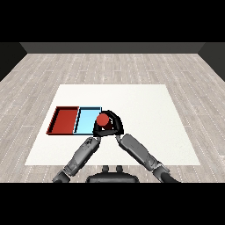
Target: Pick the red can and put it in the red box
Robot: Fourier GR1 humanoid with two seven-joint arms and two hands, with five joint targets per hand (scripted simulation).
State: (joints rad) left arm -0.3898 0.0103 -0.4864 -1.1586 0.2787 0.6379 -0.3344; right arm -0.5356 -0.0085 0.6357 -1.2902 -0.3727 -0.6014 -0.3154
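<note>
— Where is the red can [103, 119] at this moment?

— Near the middle of the white bench [145, 110], right at the light blue tray's [86, 118] right edge. From the tray's centre it sits at about three o'clock. Whether it rests on the bench or is lifted, I cannot tell.

— And the right hand [115, 123]?

— Its black fingers curl round the can from the three o'clock side, arching over the top, so the hand is gripping the can. The grey forearm runs off toward five o'clock, to the lower right corner.

— The left hand [96, 131]?

— It sits at about seven o'clock from the can, very near it, perhaps touching (the dark fingers of both hands merge there, so I cannot tell whether this one is open or closed). Its forearm runs down toward seven o'clock.

— The red tray [63, 119]?

— At nine o'clock from the blue one, side by side, edges touching. The can is outside it, with the blue tray between them.
</note>
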